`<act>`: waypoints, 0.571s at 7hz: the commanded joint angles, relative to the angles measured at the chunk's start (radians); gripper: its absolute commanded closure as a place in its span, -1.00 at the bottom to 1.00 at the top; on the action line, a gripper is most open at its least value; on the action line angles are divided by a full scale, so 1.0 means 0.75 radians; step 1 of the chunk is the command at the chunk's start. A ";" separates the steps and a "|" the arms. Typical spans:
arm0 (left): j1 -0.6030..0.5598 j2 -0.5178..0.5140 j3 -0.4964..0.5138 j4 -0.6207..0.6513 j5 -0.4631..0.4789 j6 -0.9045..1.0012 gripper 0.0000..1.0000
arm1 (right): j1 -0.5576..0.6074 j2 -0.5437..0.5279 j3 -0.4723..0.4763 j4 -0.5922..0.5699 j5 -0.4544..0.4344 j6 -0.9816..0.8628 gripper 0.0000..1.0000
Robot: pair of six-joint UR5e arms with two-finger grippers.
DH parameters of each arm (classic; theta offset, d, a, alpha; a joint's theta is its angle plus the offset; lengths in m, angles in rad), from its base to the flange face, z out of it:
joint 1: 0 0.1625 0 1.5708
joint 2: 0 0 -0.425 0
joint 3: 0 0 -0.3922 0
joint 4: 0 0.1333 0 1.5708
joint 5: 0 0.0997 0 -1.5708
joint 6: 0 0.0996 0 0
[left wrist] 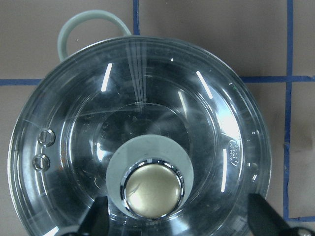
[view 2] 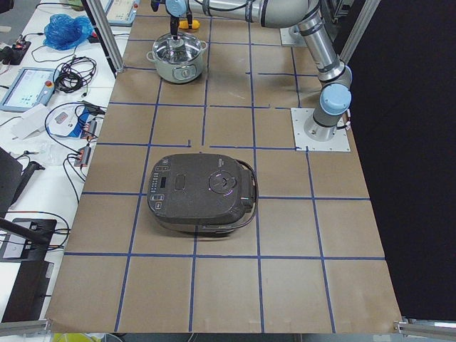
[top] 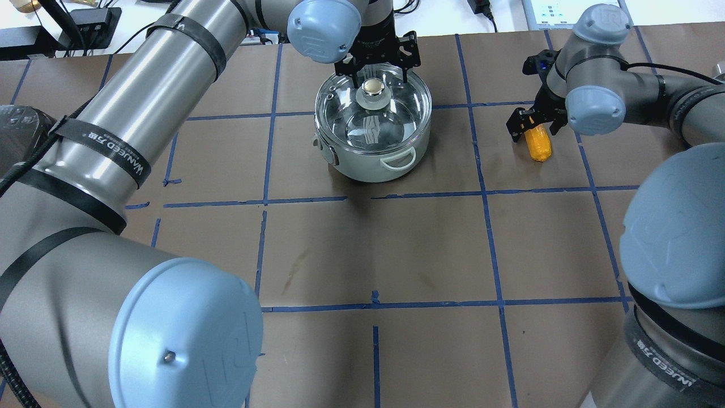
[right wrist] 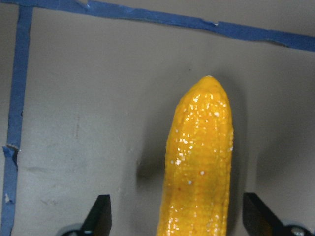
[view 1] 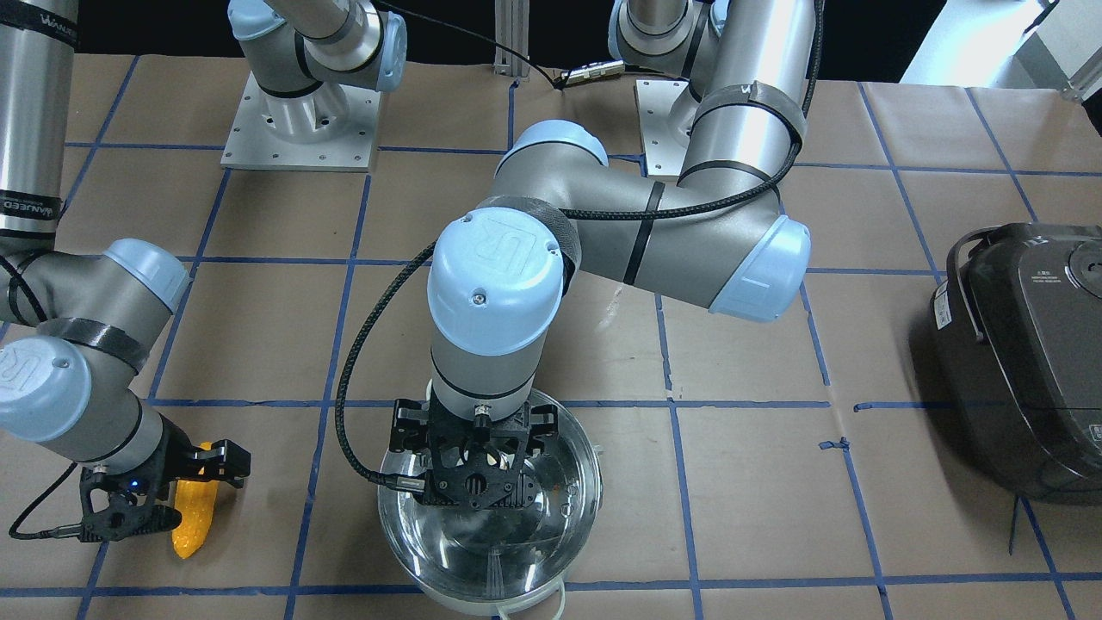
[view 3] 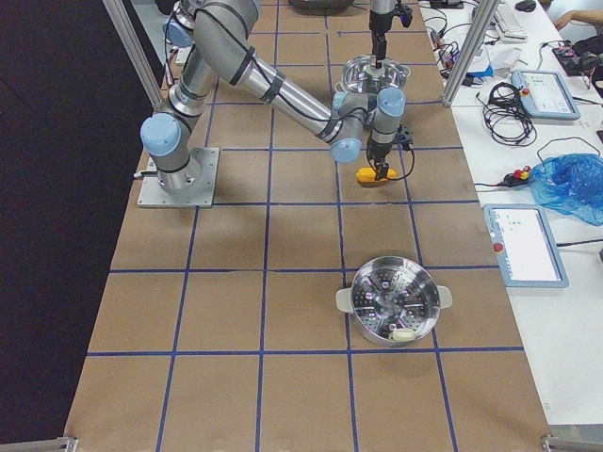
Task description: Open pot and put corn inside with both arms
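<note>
Pot (top: 362, 170): upper centre, overhead view; lid (top: 368, 122) on. Left hand (top: 375, 71): spread wide astride the knob (top: 374, 86), poised to lift. Corn (top: 540, 146): upper right, flat on the surface (top: 396, 255). Right hand (top: 535, 127): fingers apart straddling it, ready to pinch.

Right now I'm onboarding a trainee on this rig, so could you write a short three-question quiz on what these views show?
1. True or false: the glass lid sits on the pot.
2. Fill in: the open left gripper hangs above the lid's ____.
3. The corn lies: A) inside the pot; B) on the table, straddled by the open right gripper; C) lifted off the table.
Key: 1 true; 2 knob; 3 B.
</note>
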 commanded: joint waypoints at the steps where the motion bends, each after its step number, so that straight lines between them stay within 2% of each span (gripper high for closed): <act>1: 0.001 -0.002 -0.003 0.001 0.008 0.035 -1.00 | -0.003 0.006 0.015 -0.016 -0.009 -0.008 -0.20; 3: 0.001 -0.008 -0.021 0.005 0.012 0.047 -0.96 | -0.003 0.003 -0.003 -0.014 -0.017 0.002 0.53; 4: 0.001 -0.012 -0.023 0.005 0.018 0.047 -0.96 | -0.003 -0.003 -0.024 -0.006 -0.045 0.004 0.67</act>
